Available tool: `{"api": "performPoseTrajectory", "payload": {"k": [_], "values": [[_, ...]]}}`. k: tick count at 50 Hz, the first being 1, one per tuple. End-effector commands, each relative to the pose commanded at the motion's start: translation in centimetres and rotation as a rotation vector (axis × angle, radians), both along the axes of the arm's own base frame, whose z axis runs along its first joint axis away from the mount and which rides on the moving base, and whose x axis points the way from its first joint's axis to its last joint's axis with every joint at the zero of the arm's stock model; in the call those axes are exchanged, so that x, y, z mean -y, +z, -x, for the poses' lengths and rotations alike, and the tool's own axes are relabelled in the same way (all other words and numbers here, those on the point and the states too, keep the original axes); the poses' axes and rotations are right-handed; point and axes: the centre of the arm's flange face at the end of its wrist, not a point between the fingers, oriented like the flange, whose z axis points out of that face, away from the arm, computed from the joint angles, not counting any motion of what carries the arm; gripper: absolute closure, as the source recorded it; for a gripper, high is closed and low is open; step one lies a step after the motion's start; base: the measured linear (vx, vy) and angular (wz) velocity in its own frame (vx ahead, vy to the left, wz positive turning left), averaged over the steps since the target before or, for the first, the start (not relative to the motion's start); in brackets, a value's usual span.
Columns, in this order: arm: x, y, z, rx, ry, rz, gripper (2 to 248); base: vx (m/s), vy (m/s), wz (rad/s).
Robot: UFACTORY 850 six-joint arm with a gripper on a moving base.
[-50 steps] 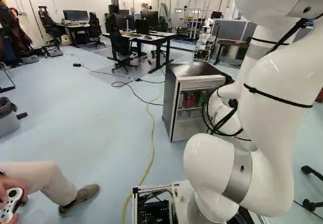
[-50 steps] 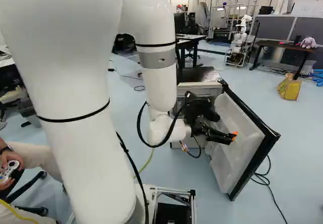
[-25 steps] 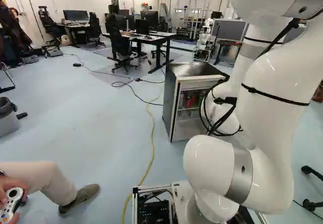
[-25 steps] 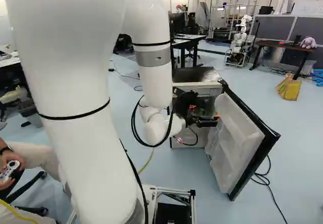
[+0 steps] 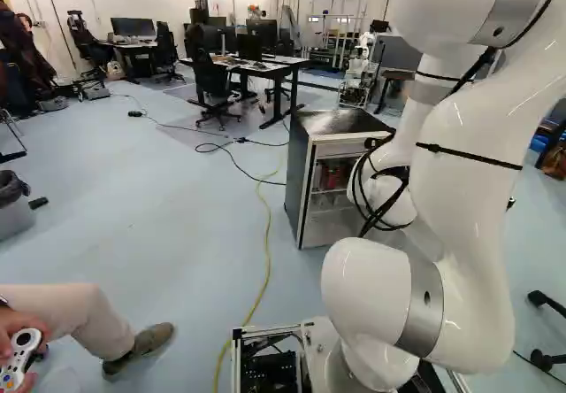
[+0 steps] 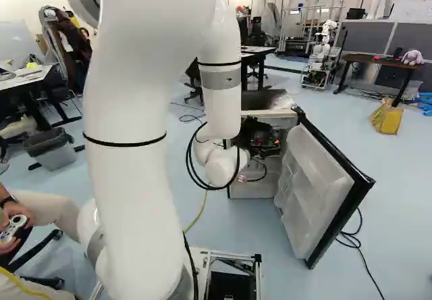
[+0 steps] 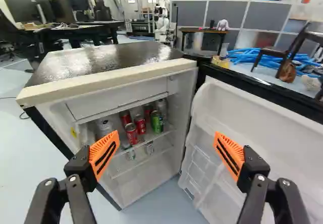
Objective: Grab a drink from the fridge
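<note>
Plainly empty, the gripper [image 7: 166, 147] stands spread wide, presumably to straddle a can [image 7: 131, 133] near the front edge of the shelf [image 7: 164, 133].

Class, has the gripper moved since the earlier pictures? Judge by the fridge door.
Yes: in the right base view, the gripper has shifted left from the door.
</note>
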Motion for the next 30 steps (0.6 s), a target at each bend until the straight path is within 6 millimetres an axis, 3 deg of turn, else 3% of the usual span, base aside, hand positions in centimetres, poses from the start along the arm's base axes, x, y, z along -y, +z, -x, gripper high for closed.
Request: {"api": "performPoseTrajectory", "payload": {"k": [13,30], "values": [[0.5,-1.8,-2.6,-0.01,0.103,-0.005,3,0.0,0.0,0.0],[0.6,-3.9,-4.5,-0.028,0.224,-0.016,3,0.0,0.0,0.0]]}}
